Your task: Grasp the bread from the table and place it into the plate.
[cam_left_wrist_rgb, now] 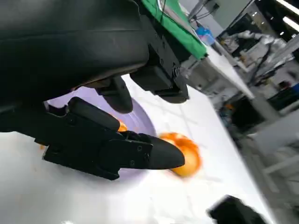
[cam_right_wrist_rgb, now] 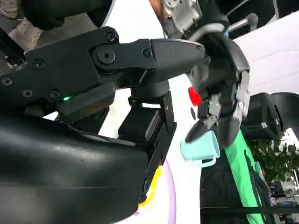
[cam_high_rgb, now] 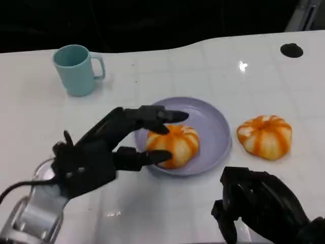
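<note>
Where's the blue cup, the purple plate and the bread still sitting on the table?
cup [cam_high_rgb: 75, 71], head view, its side.
plate [cam_high_rgb: 216, 124], head view, bread inside.
bread on the table [cam_high_rgb: 265, 136], head view, its top.

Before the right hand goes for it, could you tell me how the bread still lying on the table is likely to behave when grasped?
The bread on the table looks soft and puffy, so it probably squashes under firm fingers. Its domed shape with a flat base suggests it will slide rather than roll. It is likely light.
</note>
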`<state>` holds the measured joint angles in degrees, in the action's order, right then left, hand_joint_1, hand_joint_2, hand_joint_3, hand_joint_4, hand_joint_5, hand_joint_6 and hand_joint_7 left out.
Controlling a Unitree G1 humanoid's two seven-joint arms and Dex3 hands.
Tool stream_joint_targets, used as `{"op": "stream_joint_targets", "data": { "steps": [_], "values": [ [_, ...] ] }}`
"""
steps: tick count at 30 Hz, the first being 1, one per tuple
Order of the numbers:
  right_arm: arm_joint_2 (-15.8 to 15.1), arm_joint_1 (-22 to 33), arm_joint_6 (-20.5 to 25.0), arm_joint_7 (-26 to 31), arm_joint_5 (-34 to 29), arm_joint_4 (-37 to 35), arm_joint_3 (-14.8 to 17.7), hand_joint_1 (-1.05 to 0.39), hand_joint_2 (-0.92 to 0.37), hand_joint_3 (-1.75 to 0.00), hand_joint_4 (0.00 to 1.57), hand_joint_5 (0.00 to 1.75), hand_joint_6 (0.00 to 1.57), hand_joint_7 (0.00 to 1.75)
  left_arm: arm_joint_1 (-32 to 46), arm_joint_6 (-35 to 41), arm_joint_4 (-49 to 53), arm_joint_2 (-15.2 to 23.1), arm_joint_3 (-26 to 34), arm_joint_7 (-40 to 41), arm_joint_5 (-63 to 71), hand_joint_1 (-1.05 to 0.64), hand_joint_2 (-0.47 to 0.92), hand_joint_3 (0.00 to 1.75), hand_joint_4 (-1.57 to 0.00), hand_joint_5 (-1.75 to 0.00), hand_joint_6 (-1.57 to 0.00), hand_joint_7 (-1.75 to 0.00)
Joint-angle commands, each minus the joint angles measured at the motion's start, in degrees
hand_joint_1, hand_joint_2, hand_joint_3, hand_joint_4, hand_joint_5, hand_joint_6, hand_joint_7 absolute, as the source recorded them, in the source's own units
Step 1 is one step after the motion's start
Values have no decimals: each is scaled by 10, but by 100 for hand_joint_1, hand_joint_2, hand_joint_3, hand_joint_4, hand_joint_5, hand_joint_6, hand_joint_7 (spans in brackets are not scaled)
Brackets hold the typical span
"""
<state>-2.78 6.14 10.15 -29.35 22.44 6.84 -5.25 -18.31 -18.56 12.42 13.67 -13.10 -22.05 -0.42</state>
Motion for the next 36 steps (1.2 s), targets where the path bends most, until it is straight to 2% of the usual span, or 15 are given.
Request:
{"op": "stream_joint_targets", "data": {
  "steps": [1,4,8,10,12,16,21,31,36],
  "values": [
    [-9,3,1,-1,2,8,4,-92,-92,-33,122,161,104,146,59,29,-59,-8,28,-46,-87,-58,92,32,-38,-131,-53,-72],
    [-9,1,1,-1,0,7,3,-92,-92,-33,122,161,105,146,104,77,-122,-7,36,-57,-125,-64,92,34,-46,-142,-50,-101],
    [-9,-1,9,4,-1,11,3,-93,-92,-34,123,161,105,146,162,130,-199,-12,42,-42,-140,-66,92,35,-54,-154,-51,-120],
    [-9,-2,12,3,2,10,3,-93,-91,-34,122,162,105,145,189,156,-229,-23,43,-27,-145,-64,92,36,-54,-169,-47,-135],
    [-9,-1,12,3,0,12,2,-93,-91,-34,122,162,105,146,215,167,-248,-37,42,-13,-146,-64,92,39,-59,-173,-43,-151],
    [-9,-1,16,5,0,16,3,-93,-91,-34,122,162,105,146,256,197,-276,-52,49,-7,-168,-60,92,44,-69,-175,-41,-171],
    [-10,-1,15,2,2,17,4,-93,-91,-34,123,161,106,147,300,238,-302,-58,50,-8,-195,-58,92,46,-73,-175,-45,-175],
    [-12,-4,14,-4,7,11,9,-92,-91,-35,123,161,105,146,311,220,-245,-94,54,-19,-211,-62,92,39,-90,-175,-65,-175],
    [-12,-6,8,-5,5,5,10,-92,-92,-35,123,161,105,148,310,221,-233,-99,56,-28,-218,-62,92,36,-92,-175,-67,-175]
  ]
}}
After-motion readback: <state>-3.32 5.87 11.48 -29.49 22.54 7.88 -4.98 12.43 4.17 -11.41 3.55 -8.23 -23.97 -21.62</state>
